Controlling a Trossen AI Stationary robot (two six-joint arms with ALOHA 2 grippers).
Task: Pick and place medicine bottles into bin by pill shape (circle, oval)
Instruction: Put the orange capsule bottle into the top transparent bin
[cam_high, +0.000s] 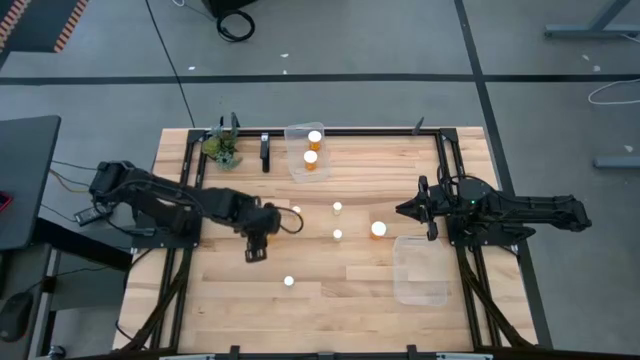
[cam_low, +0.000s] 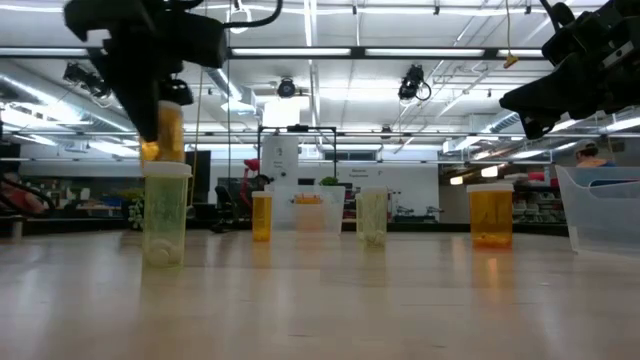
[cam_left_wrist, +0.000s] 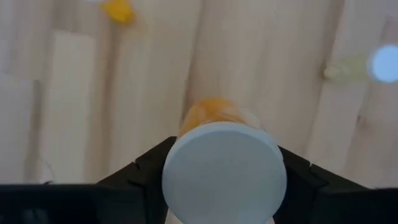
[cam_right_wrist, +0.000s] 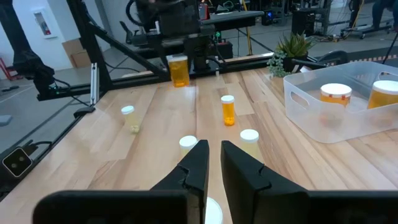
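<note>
While the left gripper (cam_left_wrist: 222, 180) is clenched on an amber bottle (cam_left_wrist: 217, 124), the white cap (cam_left_wrist: 224, 171) sits between its fingers and the bottle is off the wood, as the low view shows it raised under the arm. Judged light, stiff, smooth plastic; the round body could slip or twist, so the hold belongs across the body just below the cap, jaws square to it.

Right gripper (cam_high: 418, 210) waits at 3 o'clock of the table, fingers nearly together, holding nothing.

Loose bottles stand around table centre: a wide one (cam_high: 378, 229) just beside the right gripper, narrow ones (cam_high: 337, 208) near the middle, one (cam_high: 289, 281) toward 6 o'clock. Far bin (cam_high: 296, 165) at 12 o'clock holds two bottles; near bin (cam_high: 420, 292) lies at 4 o'clock. Plant (cam_high: 221, 148) at 11 o'clock.

Table (cam_high: 350, 310) is pale wood planks in a black frame. Beyond: a workshop hall with ceiling strip lights.
</note>
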